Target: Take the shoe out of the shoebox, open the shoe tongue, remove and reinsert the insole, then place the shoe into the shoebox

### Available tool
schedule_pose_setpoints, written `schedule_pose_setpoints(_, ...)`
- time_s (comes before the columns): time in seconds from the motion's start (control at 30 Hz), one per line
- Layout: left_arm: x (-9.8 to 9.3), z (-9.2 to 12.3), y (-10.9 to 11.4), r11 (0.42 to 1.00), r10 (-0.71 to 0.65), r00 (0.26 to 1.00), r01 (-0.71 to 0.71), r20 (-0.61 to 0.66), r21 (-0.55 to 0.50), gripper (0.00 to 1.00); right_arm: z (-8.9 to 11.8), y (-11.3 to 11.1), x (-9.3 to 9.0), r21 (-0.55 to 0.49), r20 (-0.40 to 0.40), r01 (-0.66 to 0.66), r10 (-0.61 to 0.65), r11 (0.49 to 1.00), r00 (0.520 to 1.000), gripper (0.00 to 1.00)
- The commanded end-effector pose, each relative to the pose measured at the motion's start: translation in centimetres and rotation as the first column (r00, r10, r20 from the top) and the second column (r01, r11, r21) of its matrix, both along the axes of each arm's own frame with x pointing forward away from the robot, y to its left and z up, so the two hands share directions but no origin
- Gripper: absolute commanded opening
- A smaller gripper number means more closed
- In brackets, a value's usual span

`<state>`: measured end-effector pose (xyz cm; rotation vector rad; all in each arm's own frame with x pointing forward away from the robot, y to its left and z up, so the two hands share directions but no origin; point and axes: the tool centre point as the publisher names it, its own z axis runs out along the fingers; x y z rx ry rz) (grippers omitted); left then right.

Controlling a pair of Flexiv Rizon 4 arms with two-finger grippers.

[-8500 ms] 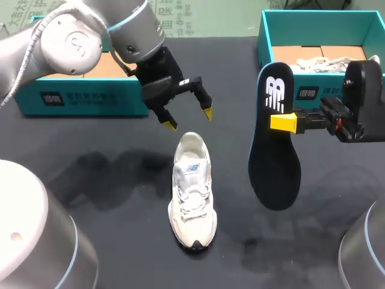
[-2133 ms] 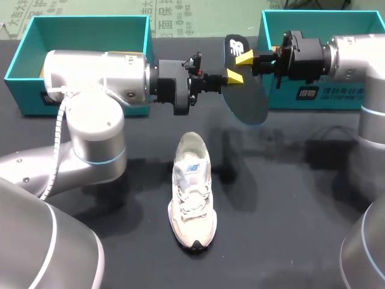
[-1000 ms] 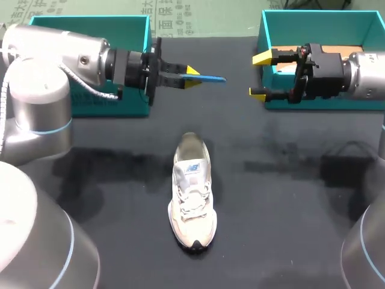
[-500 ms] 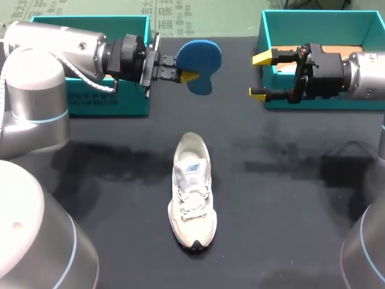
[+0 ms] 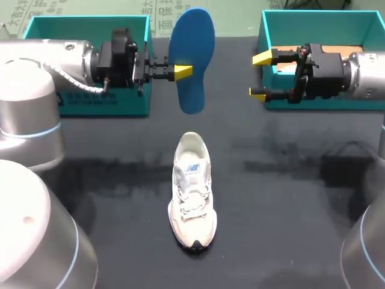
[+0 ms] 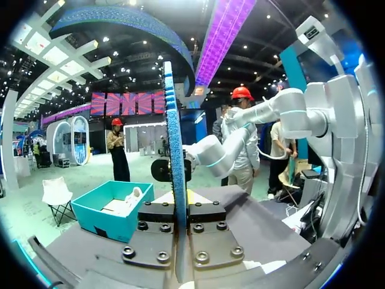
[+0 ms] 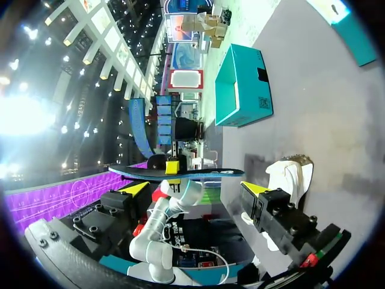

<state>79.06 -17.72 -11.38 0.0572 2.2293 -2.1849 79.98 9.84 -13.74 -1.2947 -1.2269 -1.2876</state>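
Insole (image 5: 191, 60), blue face showing, hangs upright over the table's far side, pinched between the fingers of the left gripper (image 5: 182, 71). White shoe (image 5: 192, 189) stands mid-table, toe toward the robot. Right gripper (image 5: 260, 75) spread wide, holding nothing, just before the right shoebox (image 5: 319, 24).

The insole (image 5: 191, 57) is seen as matt blue foam, grainy along its edge. The shoe (image 5: 192, 192) is made of pale mesh cloth. The counter (image 5: 289, 198) is finished matt black. The box (image 5: 84, 19) is formed of smooth teal card.
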Motion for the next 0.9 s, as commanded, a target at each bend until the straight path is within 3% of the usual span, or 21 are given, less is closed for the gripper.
schedule_pose_setpoints(0.03, -0.5, -0.5, -0.5, 0.998, 0.057, 0.998, -0.056, -0.036, 0.022, 0.00, 0.0, 0.0, -0.1, -0.003, -0.001, 0.001, -0.001, 1.000, 1.000, 1.00)
schedule_pose_setpoints(0.17, -0.9, -1.3, -0.7, 1.000, 0.020, 0.956, -0.022, -0.292, -0.004, 0.00, 0.0, 0.0, -0.1, -0.003, -0.001, 0.001, -0.001, 1.000, 1.000, 1.00)
schedule_pose_setpoints(0.3, -1.1, -1.2, -0.8, 0.999, 0.034, 0.897, -0.036, -0.441, 0.003, 0.00, 0.0, 0.0, -0.1, -0.003, -0.001, 0.001, -0.001, 1.000, 1.000, 1.00)
schedule_pose_setpoints(0.47, -0.6, 0.0, -0.6, 0.998, -0.052, 0.715, 0.012, -0.698, -0.062, 0.00, 0.0, 0.0, -0.1, -0.003, -0.001, 0.001, -0.001, 1.000, 1.000, 1.00)
schedule_pose_setpoints(0.5, -0.4, 0.3, -0.4, 0.997, -0.075, 0.699, 0.030, -0.711, -0.075, 0.00, 0.0, 0.0, -0.1, -0.003, -0.001, 0.001, -0.001, 1.000, 1.000, 1.00)
schedule_pose_setpoints(0.53, -0.5, 0.7, -0.3, 0.997, -0.075, 0.752, 0.039, -0.655, -0.070, 0.00, 0.0, 0.0, -0.1, -0.003, -0.001, 0.001, -0.001, 1.000, 1.000, 1.00)
schedule_pose_setpoints(0.9, -0.5, 0.7, -0.3, 0.997, -0.075, 0.752, 0.039, -0.655, -0.070, 0.00, 0.0, 0.0, -0.1, -0.003, -0.001, 0.001, -0.001, 1.000, 1.000, 1.00)
